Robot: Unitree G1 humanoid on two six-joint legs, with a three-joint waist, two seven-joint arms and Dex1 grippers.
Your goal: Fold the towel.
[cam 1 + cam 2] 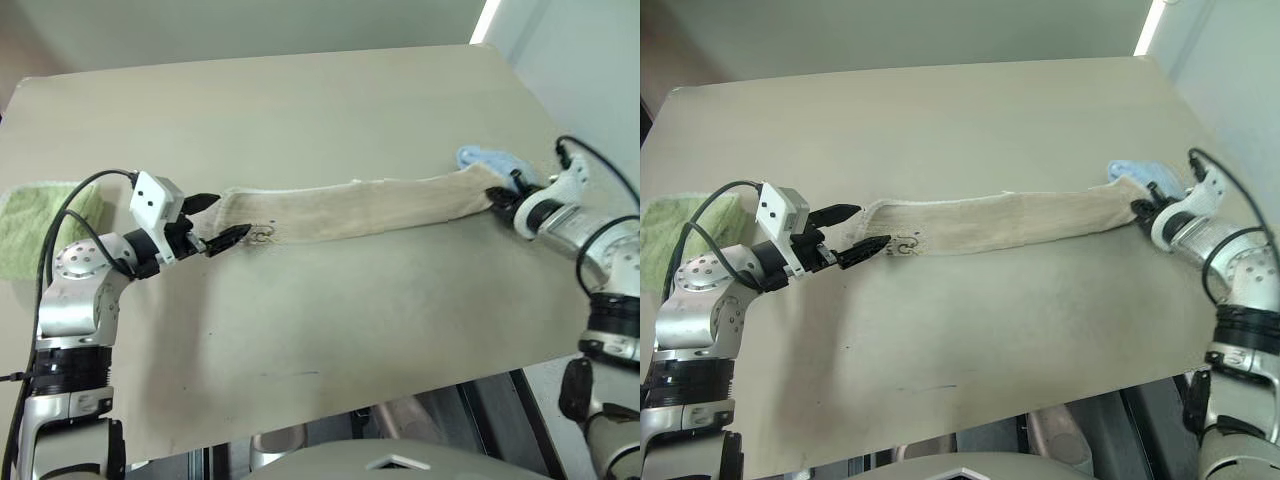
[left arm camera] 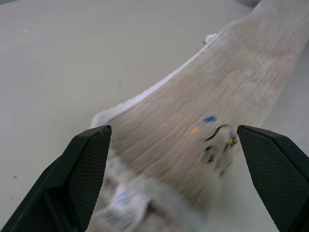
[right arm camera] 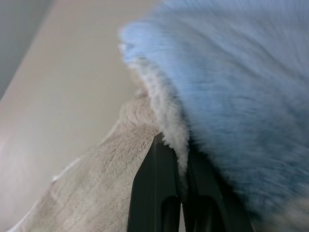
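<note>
The left gripper [image 1: 218,222], jaws spread wide and empty, faces the near end of the long beige terry towel [image 1: 360,212], which stretches across the counter [image 1: 300,110] away to the right gripper [image 1: 497,197], whose jaws are pinched shut on its far end.

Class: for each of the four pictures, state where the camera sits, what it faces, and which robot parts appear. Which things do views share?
Left and right eye views: head, looking down on the table; both arms, beige towel, green towel.
Left wrist view: along the open left pincer, straddling the towel's end.
Right wrist view: along the shut right pincer, pinching the towel's other end, blue towel behind.
Shared: all show the beige towel.
</note>
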